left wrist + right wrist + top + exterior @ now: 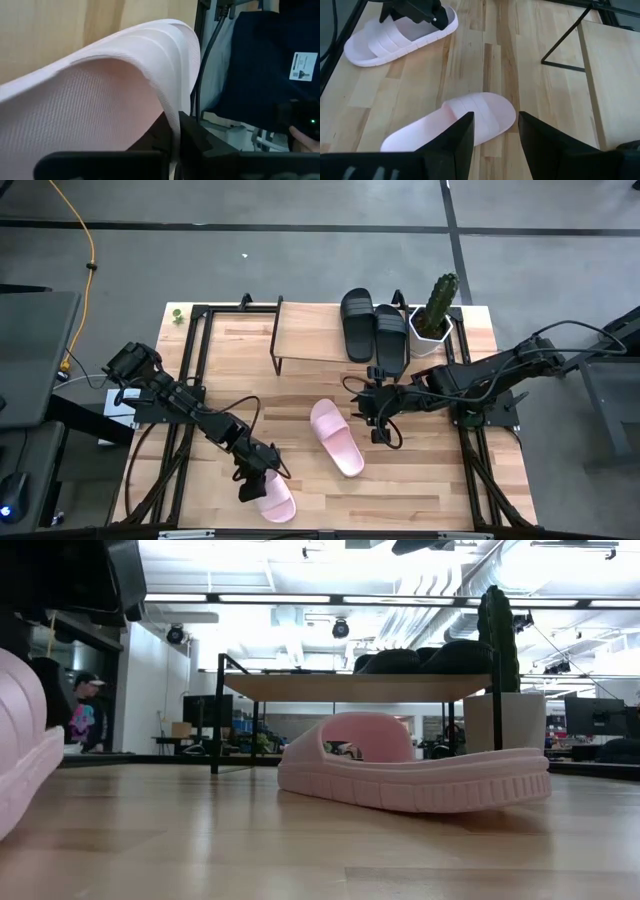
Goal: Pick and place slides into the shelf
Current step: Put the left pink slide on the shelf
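your left gripper (255, 480) is closing on the near pink slide (274, 498) at the table's (420, 470) front edge, well short of the shelf (312, 332). it looks light and bendy, so you're best pinching the strap. your right gripper (495, 131) is hovering open over the middle pink slide (336, 437), nearer the shelf. two black slides (374, 326) are sitting on the shelf.

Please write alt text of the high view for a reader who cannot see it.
Seen from above, the left hand is at a pink slide near the wooden table's front edge, while the right hand hovers open beside a second pink slide. Two black slides already lie on the shelf, next to a potted cactus.
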Controlling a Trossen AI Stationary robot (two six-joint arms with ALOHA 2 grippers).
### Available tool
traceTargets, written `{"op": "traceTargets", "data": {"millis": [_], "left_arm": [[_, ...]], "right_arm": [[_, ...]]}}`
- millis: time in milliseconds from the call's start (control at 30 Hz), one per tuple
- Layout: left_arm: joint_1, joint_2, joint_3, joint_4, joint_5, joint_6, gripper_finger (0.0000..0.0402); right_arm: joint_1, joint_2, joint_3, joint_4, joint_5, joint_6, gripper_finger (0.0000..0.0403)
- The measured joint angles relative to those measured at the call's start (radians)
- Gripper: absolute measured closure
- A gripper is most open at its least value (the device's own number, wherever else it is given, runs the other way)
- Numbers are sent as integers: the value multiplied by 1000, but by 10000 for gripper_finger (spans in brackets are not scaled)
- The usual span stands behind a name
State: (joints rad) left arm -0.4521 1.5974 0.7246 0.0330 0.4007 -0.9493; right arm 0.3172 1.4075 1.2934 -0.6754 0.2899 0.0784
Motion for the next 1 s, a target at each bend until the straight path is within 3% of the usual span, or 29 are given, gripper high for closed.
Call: {"op": "traceTargets", "data": {"millis": [200,433,567,867,1000], "left_arm": [[0,0,0,2,-1,1,375],[0,0,0,68,-15,10,396],[0,0,3,111,-11,10,385],[25,-1,58,106,-4,61,392],[59,-8,94,99,17,96,391]], "right_arm": [[0,0,0,0,29,-8,257],[0,0,0,0,79,-60,257],[3,0,0,0,111,-103,257],[58,0,0,-8,308,-197,257],[71,0,0,-8,319,-193,257]]}}
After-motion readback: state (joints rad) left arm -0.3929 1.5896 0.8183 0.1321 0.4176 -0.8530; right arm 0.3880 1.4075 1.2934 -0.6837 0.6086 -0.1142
